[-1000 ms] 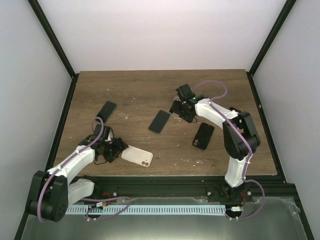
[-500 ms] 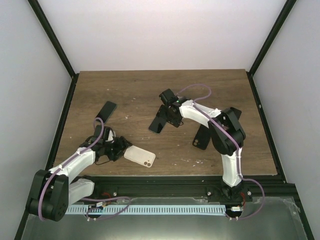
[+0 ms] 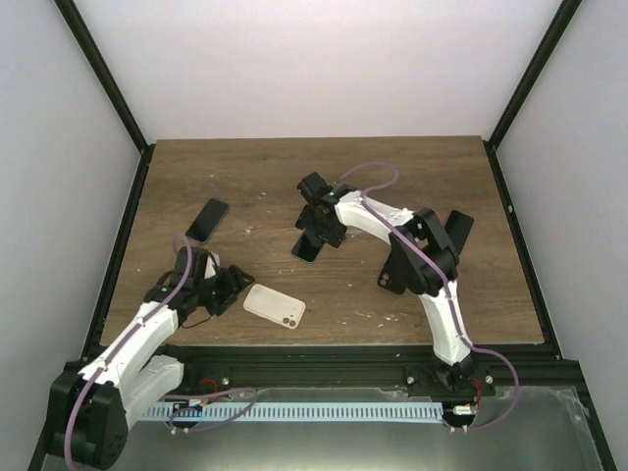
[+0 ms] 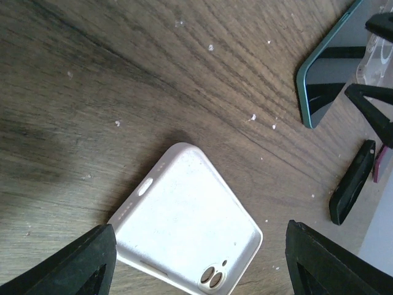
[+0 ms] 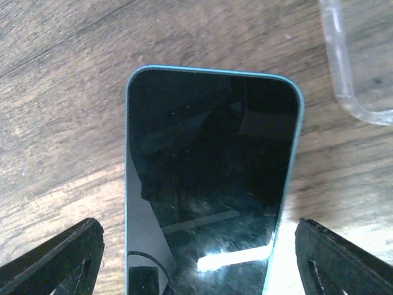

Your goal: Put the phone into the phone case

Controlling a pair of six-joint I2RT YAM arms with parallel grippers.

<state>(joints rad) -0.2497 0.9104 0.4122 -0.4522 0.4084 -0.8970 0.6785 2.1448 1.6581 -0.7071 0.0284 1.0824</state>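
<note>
A: Since you can see the counter (image 3: 294, 167) better than me, how far along is it?

B: Barely started, I'd say. The phone (image 3: 305, 249) lies flat, screen up, well beyond the white case (image 3: 274, 305) and a bit to its right. That case has nothing in it.

A: Is either arm holding something?

B: No. The right claw (image 3: 318, 222) hangs over the phone, spread wide with a finger out to each side, and I see no contact. The left claw (image 3: 218, 287) sits just left of the white case, wide as well, gripping nothing.

A: So which case is it meant for?

B: Can't say for sure. A clear case (image 5: 359, 67) lies just past the phone, farther again from the white case. A black item (image 3: 397, 267) sits right of the white case, partly behind the right arm; phone or case, I can't tell.

A: What's left, then?

B: Everything, by my reckoning: close on the phone, lift it, carry it to a case, line up the corners and press it in. The left claw looks placed to steady the white case, though that's a guess.
</note>
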